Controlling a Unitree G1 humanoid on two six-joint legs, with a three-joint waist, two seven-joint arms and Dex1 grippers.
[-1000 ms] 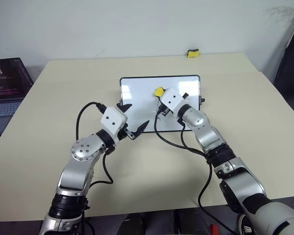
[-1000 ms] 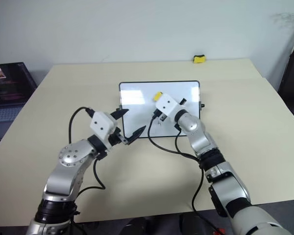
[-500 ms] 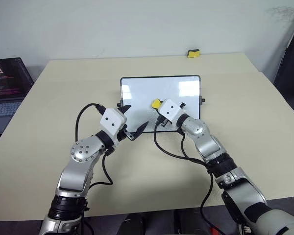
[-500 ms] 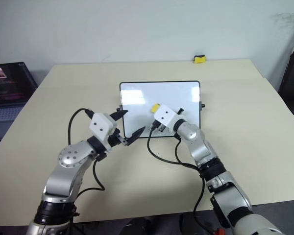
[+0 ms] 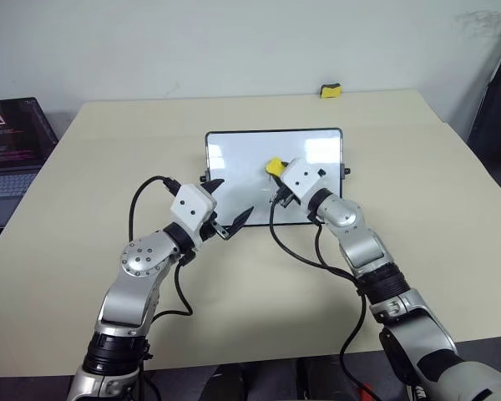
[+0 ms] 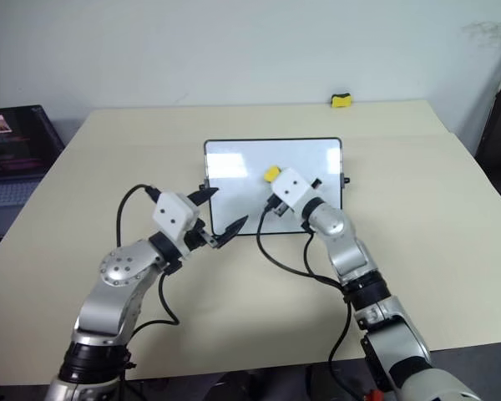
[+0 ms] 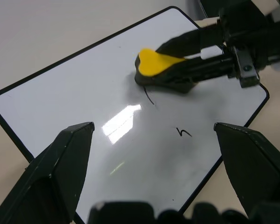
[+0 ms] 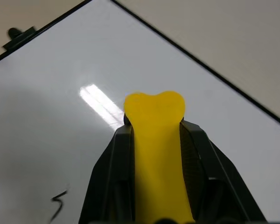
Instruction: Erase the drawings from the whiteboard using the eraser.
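The right gripper, clenched on the eraser, has it on the whiteboard beside remaining drawings; it should press flat and sweep over them, while the left gripper hangs released nearby.

The beige surface carries the whiteboard mid-way and a yellow-and-black block at its far edge.
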